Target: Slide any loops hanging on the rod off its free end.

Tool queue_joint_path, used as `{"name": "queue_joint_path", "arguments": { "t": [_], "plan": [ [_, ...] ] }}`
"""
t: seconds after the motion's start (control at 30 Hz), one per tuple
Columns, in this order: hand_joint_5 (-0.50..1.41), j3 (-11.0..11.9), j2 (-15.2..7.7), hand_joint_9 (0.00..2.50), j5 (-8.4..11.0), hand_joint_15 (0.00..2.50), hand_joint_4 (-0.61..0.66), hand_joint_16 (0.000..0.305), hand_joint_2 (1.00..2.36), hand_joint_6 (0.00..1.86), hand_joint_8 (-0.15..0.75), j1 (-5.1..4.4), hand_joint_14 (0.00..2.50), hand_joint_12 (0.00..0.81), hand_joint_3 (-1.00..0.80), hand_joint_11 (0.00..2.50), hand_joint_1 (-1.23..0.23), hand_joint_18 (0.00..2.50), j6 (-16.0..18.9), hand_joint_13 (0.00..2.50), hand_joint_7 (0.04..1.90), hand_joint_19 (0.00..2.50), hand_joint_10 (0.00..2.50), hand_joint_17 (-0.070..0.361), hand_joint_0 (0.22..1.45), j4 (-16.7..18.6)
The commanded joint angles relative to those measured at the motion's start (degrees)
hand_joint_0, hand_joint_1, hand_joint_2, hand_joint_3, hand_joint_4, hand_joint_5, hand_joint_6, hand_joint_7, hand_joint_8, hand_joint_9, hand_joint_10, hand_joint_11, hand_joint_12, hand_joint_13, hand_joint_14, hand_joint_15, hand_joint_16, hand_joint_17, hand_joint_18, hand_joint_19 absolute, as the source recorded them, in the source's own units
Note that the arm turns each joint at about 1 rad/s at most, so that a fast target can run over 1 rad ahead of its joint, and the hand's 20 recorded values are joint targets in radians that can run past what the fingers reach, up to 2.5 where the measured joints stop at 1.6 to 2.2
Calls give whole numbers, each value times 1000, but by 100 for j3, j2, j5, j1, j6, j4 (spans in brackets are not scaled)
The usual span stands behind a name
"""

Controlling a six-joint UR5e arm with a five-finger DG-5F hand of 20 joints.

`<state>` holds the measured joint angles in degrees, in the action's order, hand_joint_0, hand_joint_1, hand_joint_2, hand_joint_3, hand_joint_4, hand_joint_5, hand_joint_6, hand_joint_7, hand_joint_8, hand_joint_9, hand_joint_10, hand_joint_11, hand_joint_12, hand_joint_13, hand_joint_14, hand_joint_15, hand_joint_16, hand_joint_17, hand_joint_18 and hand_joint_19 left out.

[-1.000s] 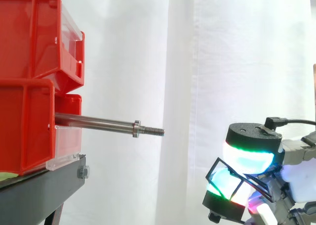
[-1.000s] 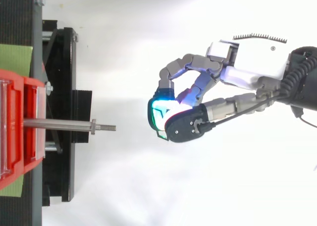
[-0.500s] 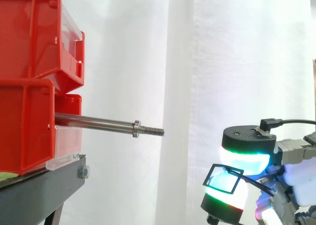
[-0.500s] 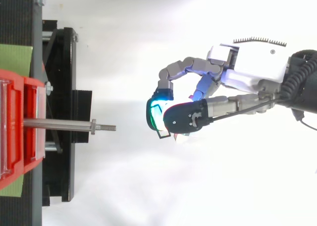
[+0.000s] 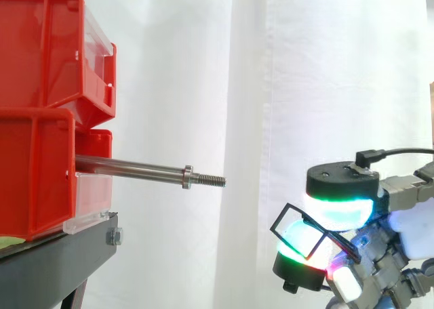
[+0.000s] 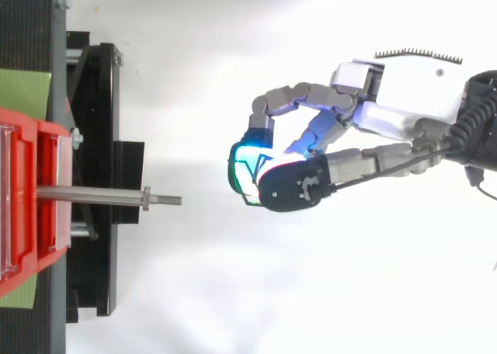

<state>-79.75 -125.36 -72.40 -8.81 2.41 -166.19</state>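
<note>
Backdrop: white curtain (image 5: pixel 325 85), soft folds.
Stand (image 5: pixel 61 255): black metal, left, carrying glossy red bins (image 5: pixel 41 119).
Rod (image 5: pixel 129 166): steel, threaded tip pointing right.
Loop (image 5: pixel 282 215): thin black square, well right of rod.
Hand (image 6: pixel 396 105): fingers curled, pinching loop.

Looks like a robotics test lab: red bins (image 5: pixel 41 153) stacked atop a black stand (image 5: pixel 54 255), steel rod (image 5: pixel 129 165) jutting from the bins, white curtain (image 5: pixel 325 72) behind the bins.
</note>
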Motion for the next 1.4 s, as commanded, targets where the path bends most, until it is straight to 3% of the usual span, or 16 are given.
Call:
{"name": "queue_joint_path", "arguments": {
  "t": [0.0,0.2,0.27,0.5,0.73,0.87,0.97,1.2,1.37],
  "plan": [
    [-145,3,56,958,-2,298,135,46,1017,742,255,20,12,327,-195,430,-808,920,-3,882,972,586,16,103,628,-62],
    [-176,3,205,1000,-2,305,88,46,1017,851,256,20,12,336,-181,537,-799,923,-38,883,810,585,18,103,640,-405],
    [-177,3,214,1039,-2,306,134,47,1017,871,257,20,12,339,-181,567,-763,929,-30,885,777,589,20,105,626,-449],
    [-144,3,223,1214,7,314,132,46,1003,892,278,11,12,332,-453,599,-587,952,-3,915,939,622,20,103,616,-546],
    [-139,38,240,1211,33,321,68,46,1003,890,268,-6,12,328,-457,594,-516,977,-3,942,914,618,23,104,620,-590],
    [-166,152,258,1072,33,323,76,46,1014,919,273,-6,12,340,-273,603,-657,965,-3,919,851,594,19,104,625,-801],
    [-184,231,267,996,33,324,-10,47,1016,940,274,-6,12,341,-216,598,-749,950,-3,896,820,569,20,105,652,-968],
    [-183,346,293,1084,24,318,-73,45,1010,962,262,20,13,331,-356,692,-805,938,6,889,872,553,22,102,726,-1240],
    [-162,346,302,1214,42,325,-68,44,1007,954,273,-24,12,327,-406,735,-765,954,76,920,952,577,23,100,700,-1513]
  ]
}}
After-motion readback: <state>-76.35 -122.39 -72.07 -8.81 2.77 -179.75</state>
